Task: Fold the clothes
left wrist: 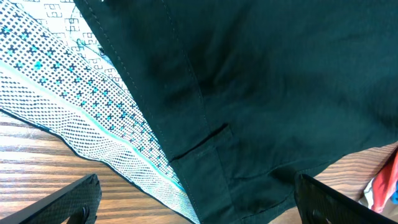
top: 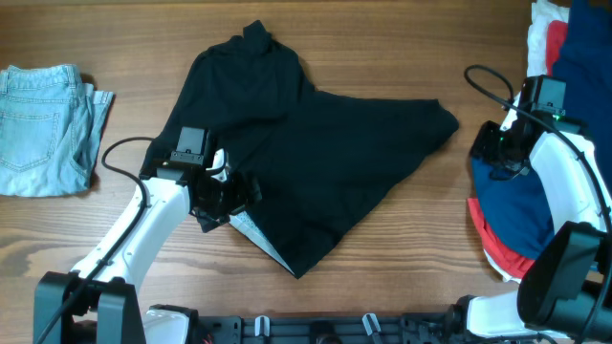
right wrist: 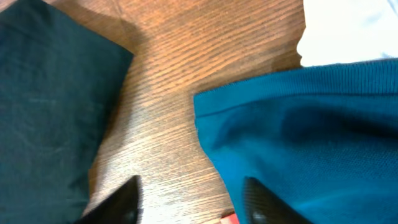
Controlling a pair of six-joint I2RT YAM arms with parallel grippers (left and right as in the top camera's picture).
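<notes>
Jaws wide apart, the left gripper (left wrist: 196,180) hovers over the patterned band (left wrist: 81,118) of the black garment (top: 316,143), nearer than the right gripper (right wrist: 191,186), only half open.

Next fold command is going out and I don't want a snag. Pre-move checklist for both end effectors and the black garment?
1. Left end effector open: ok, fingers wide apart over the black garment at its near-left edge.
2. Left fingers touching cloth: cannot tell.
3. Black garment lying flat: not ok; it is rumpled, and the patterned band is turned out.
4. Right end effector empty: ok; half open, with table and the edge of the blue cloth between its fingers.
5. Jeans apart from the black garment: ok.
</notes>
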